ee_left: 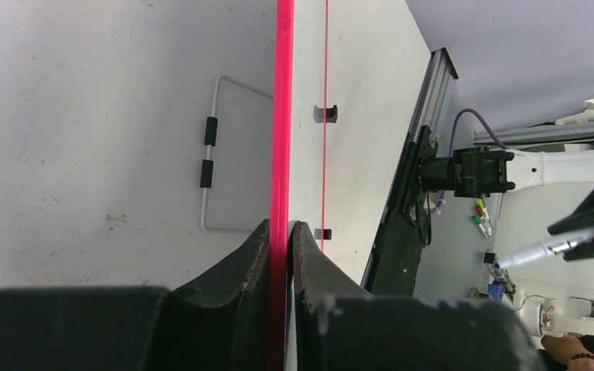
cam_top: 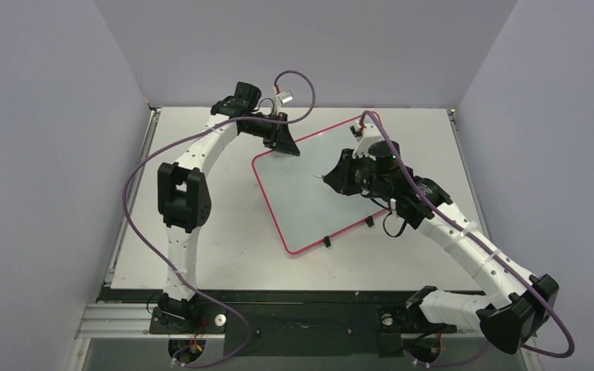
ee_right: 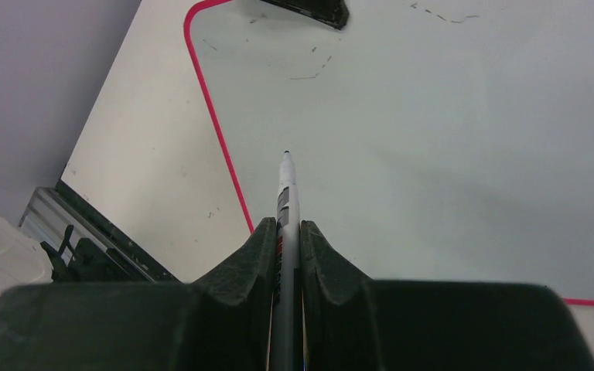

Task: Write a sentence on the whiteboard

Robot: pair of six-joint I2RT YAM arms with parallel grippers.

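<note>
Whiteboard [cam_top: 313, 197] sits skewed on bench [cam_top: 201, 247], its face blank bar faint specks. Left hand [ee_left: 281, 239] is clamped on its red rim. Right hand [ee_right: 286, 232] is closed on marker [ee_right: 286, 185], tip just over the board. Risk: heavy pen pressure slews the board, or the marker slips.

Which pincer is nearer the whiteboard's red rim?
Left. The left pincer grips the rim itself at the whiteboard's far corner; the right pincer holds a marker over the white face.

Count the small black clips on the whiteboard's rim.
2. Both sit on the whiteboard's near edge: one clip by its near corner, the other clip further right along that edge. More could be hidden elsewhere on the rim.
</note>
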